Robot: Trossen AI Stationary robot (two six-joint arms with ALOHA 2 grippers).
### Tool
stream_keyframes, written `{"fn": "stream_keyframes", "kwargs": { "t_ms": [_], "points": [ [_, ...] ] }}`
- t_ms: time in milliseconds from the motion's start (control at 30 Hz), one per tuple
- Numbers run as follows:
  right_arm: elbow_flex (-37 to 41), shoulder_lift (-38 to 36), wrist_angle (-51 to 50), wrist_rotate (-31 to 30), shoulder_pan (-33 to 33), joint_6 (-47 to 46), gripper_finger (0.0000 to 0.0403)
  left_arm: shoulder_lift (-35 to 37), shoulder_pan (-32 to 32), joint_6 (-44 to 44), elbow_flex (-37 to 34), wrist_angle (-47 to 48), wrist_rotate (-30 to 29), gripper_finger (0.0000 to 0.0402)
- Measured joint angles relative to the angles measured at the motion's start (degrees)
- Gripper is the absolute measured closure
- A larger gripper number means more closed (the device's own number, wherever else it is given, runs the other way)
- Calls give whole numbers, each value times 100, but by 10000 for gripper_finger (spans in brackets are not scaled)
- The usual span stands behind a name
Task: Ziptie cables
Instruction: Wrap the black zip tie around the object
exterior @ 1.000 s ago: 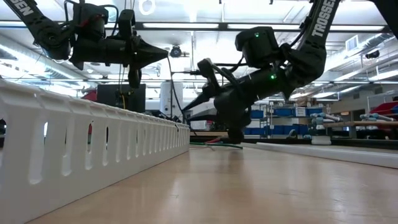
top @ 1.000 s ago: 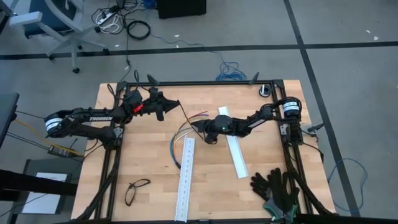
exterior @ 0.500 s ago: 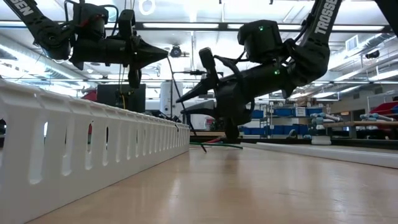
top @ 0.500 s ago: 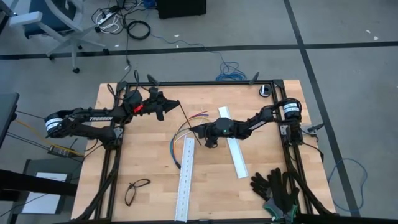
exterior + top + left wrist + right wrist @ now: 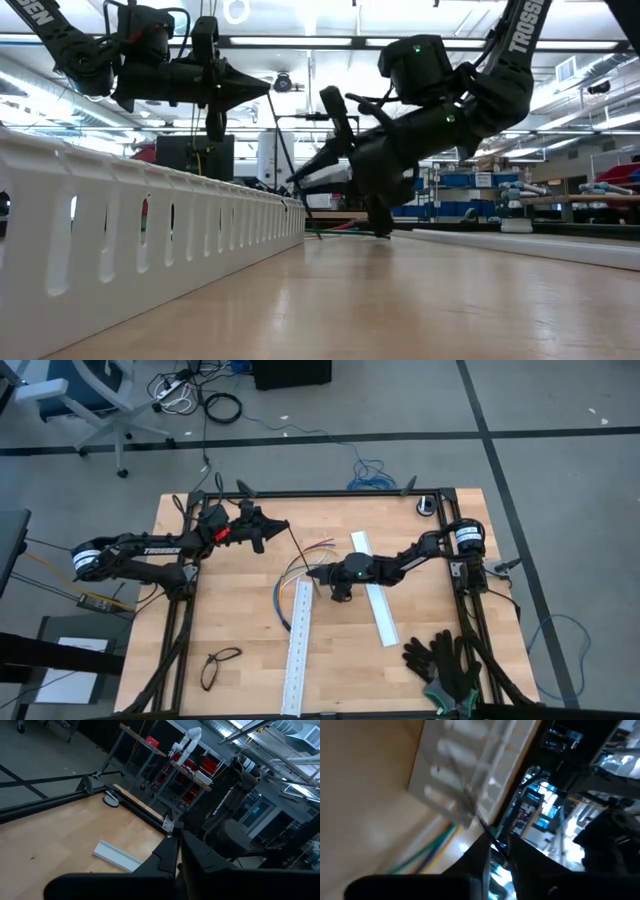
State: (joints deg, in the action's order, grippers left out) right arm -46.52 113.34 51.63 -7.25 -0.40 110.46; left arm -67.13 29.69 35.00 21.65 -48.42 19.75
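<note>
On the left of the wooden desk, the left arm reaches in from the edge and holds the left gripper raised above the back part of the surface. Its fingers are pressed together into a single dark point, and a thin dark strip slants down from that tip towards the wires.

Near the front left corner lies a pair of glasses. Further right, a long white perforated rail runs from the front edge up towards the middle of the desk.

The cables lie at the far end of that rail, just right of the left gripper and between the two arms. They form a loose curved bundle, with the blue strands arcing along the rail's left side and the coloured ends fanning out towards the back. In the low view they show only as thin green and red lines flat on the wood.

The right gripper hangs low over the desk, just beside the cables and the rail's far end. Its fingers stand nearly together around a thin dark strip; whether they actually pinch it cannot be told.

A second white rail lies at a slant under the right arm. A pair of dark gloves sits near the front right corner.
</note>
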Motion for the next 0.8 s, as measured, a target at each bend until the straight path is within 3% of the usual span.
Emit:
{"fn": "stream_keyframes", "kwargs": {
  "t_ms": [133,333,500,800],
  "points": [
    [0,0,238,3,49,-956,394,0,0,-154,0,7,-1,401],
    [-109,-76,713,131,-59,-3279,402,0,-99,-779,2,4,-39,402],
    [-275,-234,649,765,-200,-5788,402,0,-337,-1489,7,19,-42,402],
    [-1063,-238,-36,2565,-527,-10131,403,0,-1037,-2910,7,37,-348,402]
  ]
}}
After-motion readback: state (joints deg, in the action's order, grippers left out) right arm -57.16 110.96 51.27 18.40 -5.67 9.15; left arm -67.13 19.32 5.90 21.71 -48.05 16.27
